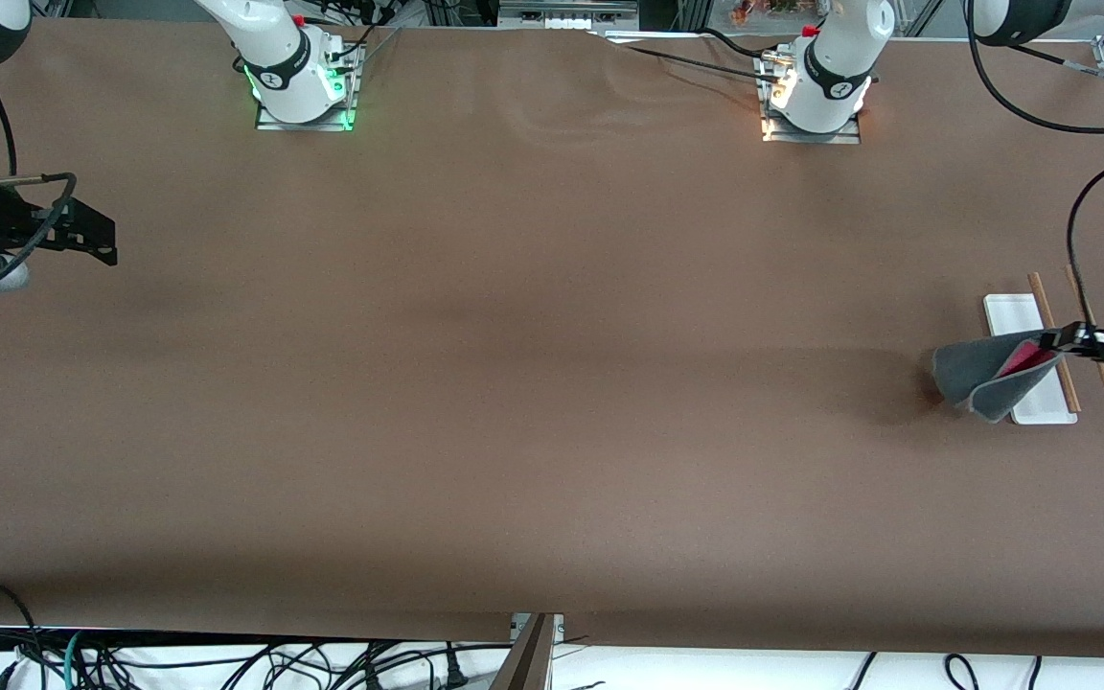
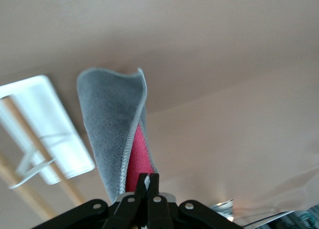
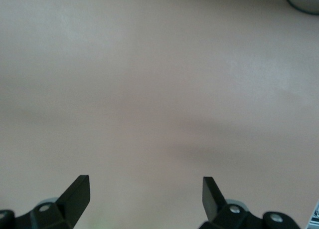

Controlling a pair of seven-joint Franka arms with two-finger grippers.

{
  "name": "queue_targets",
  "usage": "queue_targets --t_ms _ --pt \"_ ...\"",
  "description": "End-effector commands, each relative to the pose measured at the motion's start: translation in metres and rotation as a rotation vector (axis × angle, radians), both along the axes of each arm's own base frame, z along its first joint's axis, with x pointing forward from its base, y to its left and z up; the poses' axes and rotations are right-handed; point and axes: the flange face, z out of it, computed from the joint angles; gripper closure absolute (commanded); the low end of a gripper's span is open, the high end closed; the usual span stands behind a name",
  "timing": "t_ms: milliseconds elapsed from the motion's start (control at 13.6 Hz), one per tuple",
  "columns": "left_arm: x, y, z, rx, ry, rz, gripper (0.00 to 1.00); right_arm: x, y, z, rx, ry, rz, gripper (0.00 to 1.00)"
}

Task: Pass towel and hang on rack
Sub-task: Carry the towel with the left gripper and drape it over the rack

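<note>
**Over the rack at the left arm's end of the desk: towel pinched in the left tool**

At the left arm's end of the desk (image 1: 552,383) you have the rack (image 1: 1012,316), its white base flat and two brown rods running along it. The towel (image 1: 983,379) hangs over it, folded so the dark grey face wraps outside and the pink-red face shows within, a light stitched edge along the fold. Your left tool (image 1: 1058,339) has its fingers closed tight on one end of the towel. Your right tool (image 1: 97,235) waits spread wide with nothing in it, over bare desk at the right arm's end.
</note>
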Motion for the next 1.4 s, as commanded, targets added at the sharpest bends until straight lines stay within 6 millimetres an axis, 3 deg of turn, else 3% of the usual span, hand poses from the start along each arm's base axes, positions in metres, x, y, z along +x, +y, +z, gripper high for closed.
queue_targets --t_ms 0,294,588,956,1324 --pt "-0.011 0.034 0.01 0.05 -0.017 -0.057 1.0 -0.016 -0.009 0.002 -0.004 0.04 0.0 0.0" --pt "-0.02 0.095 0.006 0.099 -0.083 -0.135 1.0 -0.016 -0.007 0.002 0.017 0.039 -0.086 0.0" --pt "-0.032 0.154 -0.019 0.106 -0.154 -0.2 1.0 -0.013 -0.007 0.001 0.02 0.038 -0.085 0.0" --pt "-0.048 0.2 -0.058 0.136 -0.202 -0.201 1.0 -0.01 -0.01 -0.004 0.019 0.04 -0.086 0.0" --pt "-0.052 0.213 -0.1 0.119 -0.192 -0.188 1.0 -0.009 -0.009 -0.003 0.019 0.037 -0.084 0.0"
